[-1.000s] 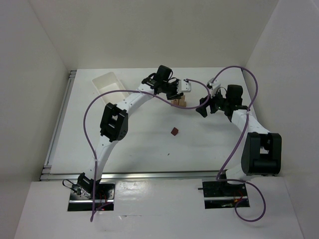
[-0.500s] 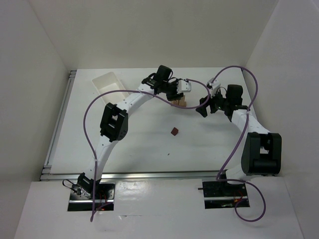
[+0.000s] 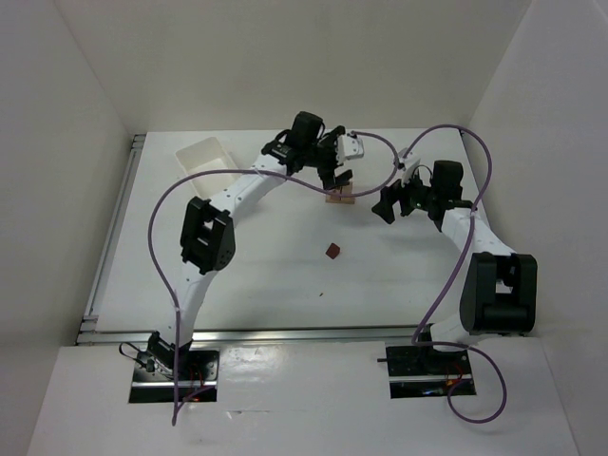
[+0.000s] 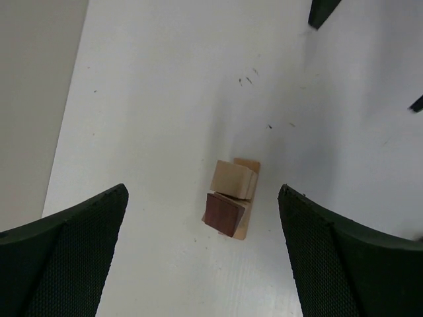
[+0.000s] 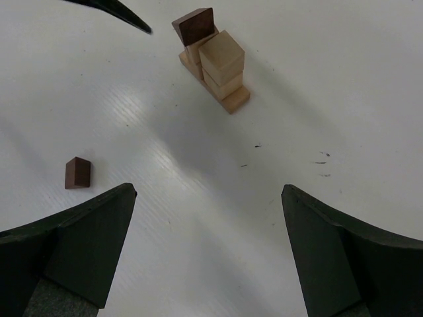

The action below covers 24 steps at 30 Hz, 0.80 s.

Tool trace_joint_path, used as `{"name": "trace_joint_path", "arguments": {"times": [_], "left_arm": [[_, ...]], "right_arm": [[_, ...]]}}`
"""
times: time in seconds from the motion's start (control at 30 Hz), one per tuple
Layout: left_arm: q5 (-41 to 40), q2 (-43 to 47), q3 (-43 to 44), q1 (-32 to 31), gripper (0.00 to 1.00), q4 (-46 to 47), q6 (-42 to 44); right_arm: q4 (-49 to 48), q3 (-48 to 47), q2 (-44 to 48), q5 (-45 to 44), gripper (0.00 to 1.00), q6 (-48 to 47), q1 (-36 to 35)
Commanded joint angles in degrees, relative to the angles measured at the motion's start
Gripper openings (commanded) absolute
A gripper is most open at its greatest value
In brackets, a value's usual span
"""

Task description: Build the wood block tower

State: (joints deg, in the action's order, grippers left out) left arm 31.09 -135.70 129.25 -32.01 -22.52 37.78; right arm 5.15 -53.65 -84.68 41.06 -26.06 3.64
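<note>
With the left tool (image 3: 334,174) and the right tool (image 3: 387,203) both wide open and empty, the loose maroon block (image 3: 332,251) is best gripped squarely and set softly on the wood block tower (image 3: 340,197) below the left tool

I count one wood block tower (image 5: 215,63) on the tabletop (image 3: 266,275), made of five pieces: one flat tan plank (image 5: 236,100), what look like three tan cubes (image 5: 221,51), and one maroon block (image 5: 195,25) on top. A second maroon block (image 5: 77,172) lies loose, apart from the tower on the arm-base side. One white tray (image 3: 204,157) sits well off to the tower's left.
</note>
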Motion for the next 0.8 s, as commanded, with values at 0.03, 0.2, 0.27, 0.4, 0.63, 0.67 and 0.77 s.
{"name": "trace_joint_path", "arguments": {"times": [0.03,0.2,0.27,0.4,0.63,0.67,0.77], "left_arm": [[3.45,12.72,-4.43,3.61,1.0,9.82,-17.26],[-24.36,21.7,-10.52,6.43,1.0,7.27,-46.52],[-37.08,22.23,-8.67,6.43,1.0,-6.47,-57.87],[-43.22,27.22,-19.62,6.96,1.0,-16.31,-70.91],[-41.81,51.48,-51.88,6.96,1.0,-5.0,-75.48],[-41.81,53.59,-54.0,6.96,1.0,-3.77,-75.48],[-44.45,58.26,-57.61,6.96,1.0,-4.89,-76.36]], "right_arm": [[-2.5,-1.82,2.58,2.18,1.0,2.67,0.05],[-6.56,-0.93,5.49,-4.57,1.0,14.79,0.05],[-5.24,-1.55,6.02,-7.38,1.0,20.77,-1.61],[0.72,-1.55,6.55,-19.05,1.0,24.57,-11.87],[13.47,-4.97,0.41,-41.66,1.0,40.18,-29.29],[14.36,-4.98,-0.39,-42.46,1.0,43.61,-30.61],[15.33,-4.98,-3.81,-45.79,0.97,53.9,-35.88]]}}
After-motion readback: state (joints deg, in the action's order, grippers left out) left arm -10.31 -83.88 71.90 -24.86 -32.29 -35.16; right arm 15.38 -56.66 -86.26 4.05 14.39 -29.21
